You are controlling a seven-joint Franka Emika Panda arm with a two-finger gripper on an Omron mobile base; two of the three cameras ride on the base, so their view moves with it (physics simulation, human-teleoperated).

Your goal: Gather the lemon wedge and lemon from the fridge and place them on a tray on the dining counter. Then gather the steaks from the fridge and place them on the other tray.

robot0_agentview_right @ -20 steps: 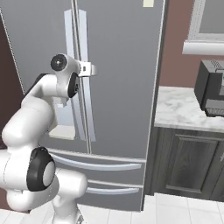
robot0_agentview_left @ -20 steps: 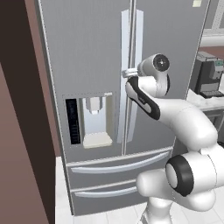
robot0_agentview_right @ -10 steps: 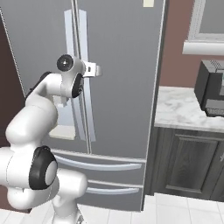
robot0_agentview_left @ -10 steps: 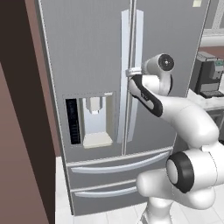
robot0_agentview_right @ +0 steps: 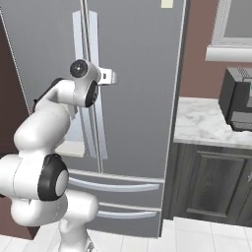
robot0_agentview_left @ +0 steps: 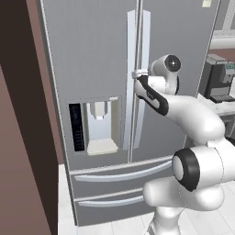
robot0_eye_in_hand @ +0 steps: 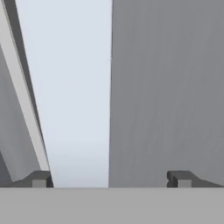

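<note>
No readable text or labels anywhere.

Tall grey fridge (robot0_agentview_left: 96, 55) in matt brushed metal, its long vertical handles (robot0_agentview_left: 131, 82) paler smooth metal, white marble-look counter top (robot0_agentview_right: 209, 123) veined and slightly glossy, dark wood-grain cabinet doors (robot0_agentview_right: 209, 184), black glossy plastic coffee machine (robot0_agentview_left: 219, 82), pale smooth floor tiles (robot0_agentview_right: 197, 238)

Grey steel fridge (robot0_agentview_left: 92, 55) with paler handles (robot0_agentview_left: 137, 82), white-marbled counter (robot0_agentview_right: 206, 123), dark wood cabinet (robot0_agentview_right: 211, 182).

Grey French-door fridge (robot0_agentview_left: 101, 55), doors seemingly shut, pale handles (robot0_agentview_left: 137, 69) at centre seam.
</note>
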